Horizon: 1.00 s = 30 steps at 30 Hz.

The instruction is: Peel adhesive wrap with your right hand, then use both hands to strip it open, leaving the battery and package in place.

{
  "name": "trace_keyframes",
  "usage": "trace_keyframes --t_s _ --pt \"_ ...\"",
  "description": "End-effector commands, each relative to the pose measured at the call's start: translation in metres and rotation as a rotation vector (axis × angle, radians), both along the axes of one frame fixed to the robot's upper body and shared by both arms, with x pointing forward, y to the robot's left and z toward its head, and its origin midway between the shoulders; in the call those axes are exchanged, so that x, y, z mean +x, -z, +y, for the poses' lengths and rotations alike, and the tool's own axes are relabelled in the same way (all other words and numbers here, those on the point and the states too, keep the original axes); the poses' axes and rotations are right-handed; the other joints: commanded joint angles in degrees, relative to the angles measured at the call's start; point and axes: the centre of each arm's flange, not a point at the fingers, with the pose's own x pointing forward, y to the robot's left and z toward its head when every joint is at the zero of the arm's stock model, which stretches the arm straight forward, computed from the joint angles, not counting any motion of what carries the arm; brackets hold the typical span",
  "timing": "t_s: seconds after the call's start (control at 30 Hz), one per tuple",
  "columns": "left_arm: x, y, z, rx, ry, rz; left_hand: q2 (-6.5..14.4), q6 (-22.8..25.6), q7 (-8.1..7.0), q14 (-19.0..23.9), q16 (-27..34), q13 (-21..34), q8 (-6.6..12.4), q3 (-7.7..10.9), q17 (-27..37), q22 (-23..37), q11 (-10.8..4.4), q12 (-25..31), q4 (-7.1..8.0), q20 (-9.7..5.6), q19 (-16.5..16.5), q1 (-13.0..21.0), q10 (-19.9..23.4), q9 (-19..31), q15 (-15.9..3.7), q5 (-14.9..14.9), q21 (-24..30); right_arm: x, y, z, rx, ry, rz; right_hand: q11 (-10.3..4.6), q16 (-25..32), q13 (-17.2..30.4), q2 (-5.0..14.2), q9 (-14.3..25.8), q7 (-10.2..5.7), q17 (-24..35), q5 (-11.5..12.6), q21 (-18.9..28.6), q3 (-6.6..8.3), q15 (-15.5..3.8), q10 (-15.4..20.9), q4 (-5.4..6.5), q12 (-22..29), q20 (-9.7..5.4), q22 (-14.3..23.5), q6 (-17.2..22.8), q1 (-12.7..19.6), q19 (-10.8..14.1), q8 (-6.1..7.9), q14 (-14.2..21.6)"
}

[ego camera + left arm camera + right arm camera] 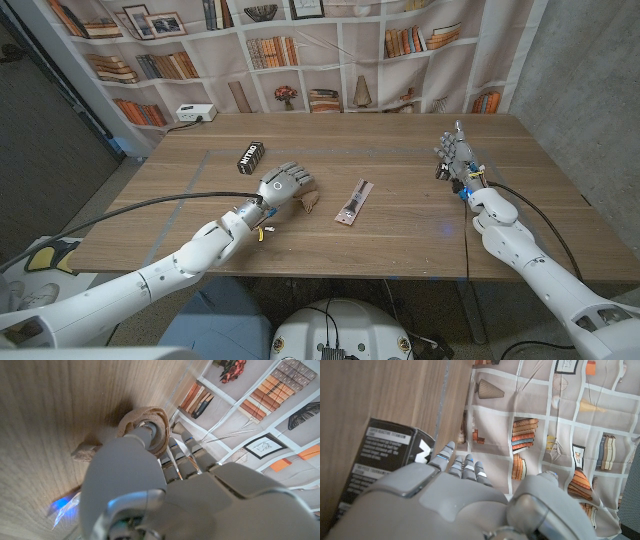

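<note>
The head view looks down over the table (pixel 400 215) toward the bookshelf backdrop (pixel 300 50). Each wrist view sits close behind its own hand, sharing tabletop and backdrop with it.

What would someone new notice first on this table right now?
Probably the left hand near the table's middle, its fingers touching a tan roll of adhesive wrap. Just right of it lies a slim flat package, and farther back sits a small black box. The right hand stands at the far right, beside another black box.
</note>
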Motion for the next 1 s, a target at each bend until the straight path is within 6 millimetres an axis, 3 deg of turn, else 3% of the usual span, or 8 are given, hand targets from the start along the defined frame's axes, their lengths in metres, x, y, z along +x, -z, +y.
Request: trace_keyframes --t_s 0.03,0.17,0.27,0.37,0.63,0.83,1.0 --pt "0.0031 -0.001 -0.0052 0.007 0.007 0.012 -0.7 0.7 -0.14 1.9 0.4 0.3 0.58 0.27 0.3 0.1 0.0 0.2 -0.17 0.12 0.7 -0.5 0.6 0.3 -1.34 -0.2 0.5 -0.0043 0.0029 -0.0062 0.006 0.006 -0.003 -0.2 0.5 0.2 0.43 0.2 -0.41 0.3 0.0 0.3 0.15 -0.53 -0.1 0.03 0.3 0.03 0.3 0.0 -0.2 -0.2 0.21 -0.3" --pt "0.0041 -0.001 -0.0059 0.005 0.009 0.014 -1.3 0.8 -0.51 2.2 0.4 0.5 0.64 0.01 0.3 0.2 0.05 0.2 -0.38 0.4 0.8 -0.8 0.5 0.3 -1.46 -0.3 0.5 -0.005 0.0034 -0.0072 0.008 0.009 -0.002 -0.29 0.5 0.2 0.41 0.2 -0.56 0.3 -0.1 0.3 0.14 -0.59 0.0 0.04 0.3 0.06 0.3 0.0 -0.2 -0.2 0.22 -0.3" --pt "0.0046 -0.0009 -0.0062 0.004 0.01 0.014 -1.4 1.0 -0.54 2.1 0.4 0.7 0.72 0.11 0.4 0.2 -0.23 0.2 -1.54 0.54 0.7 0.1 0.7 0.3 -1.56 -0.3 0.5 -0.0052 0.0035 -0.0078 0.009 0.011 -0.002 -0.31 0.5 0.2 0.43 0.2 -0.64 0.3 0.0 0.3 0.17 -0.68 0.0 0.03 0.3 0.06 0.3 0.1 -0.2 -0.2 0.23 -0.2" --pt "0.0048 -0.0004 -0.0062 0.005 0.011 0.016 -1.0 2.3 -0.6 4.9 1.8 1.1 1.27 -0.15 1.0 0.3 -0.6 0.8 -1.91 0.72 1.6 0.1 2.2 0.3 -2.37 -0.3 1.0 -0.0054 0.0033 -0.0079 0.01 0.012 -0.003 -0.38 0.5 0.2 0.47 0.2 -0.7 0.3 0.0 0.3 0.2 -0.76 0.1 0.03 0.3 0.06 0.3 0.1 -0.2 -0.2 0.23 -0.2" --pt "0.0032 0.0007 -0.0026 -0.001 0.009 0.023 -1.4 4.6 -0.69 6.6 2.5 1.7 2.18 -0.82 1.2 0.6 -1.18 1.5 -2.15 1.15 2.3 -0.5 4.4 0.2 -2.41 -0.5 1.4 -0.0038 0.0028 -0.0044 0.008 0.007 -0.002 -0.52 0.5 0.2 0.48 0.2 -0.82 0.3 0.0 0.3 0.24 -0.79 0.1 0.01 0.3 0.05 0.3 0.1 -0.2 -0.2 0.23 -0.2" --pt "0.0022 0.0015 -0.0011 -0.007 0.01 0.025 -0.5 9.6 -0.51 15.4 7.0 3.3 4.07 -1.46 3.1 1.2 -1.94 3.6 -3.19 1.15 4.3 0.8 9.9 0.1 -3.48 -1.0 3.1 -0.003 0.0008 -0.0028 0.006 0.006 -0.004 -0.54 0.5 0.2 0.48 0.2 -0.86 0.3 0.0 0.3 0.25 -0.83 0.1 0.02 0.3 0.05 0.3 0.1 -0.3 -0.1 0.21 -0.2" --pt "0.0018 0.002 0.0004 -0.017 0.015 0.024 -0.4 14.1 0.31 22.0 11.5 5.7 5.88 -3.3 6.3 2.2 -3.09 5.8 -3.39 1.2 5.3 2.3 14.9 0.3 -3.56 -1.6 5.0 -0.003 -0.0013 -0.0023 0.004 0.005 -0.008 -0.56 0.5 0.2 0.5 0.2 -0.87 0.3 0.0 0.3 0.28 -0.83 0.1 0.0 0.3 0.06 0.3 0.2 -0.2 -0.2 0.2 -0.1"
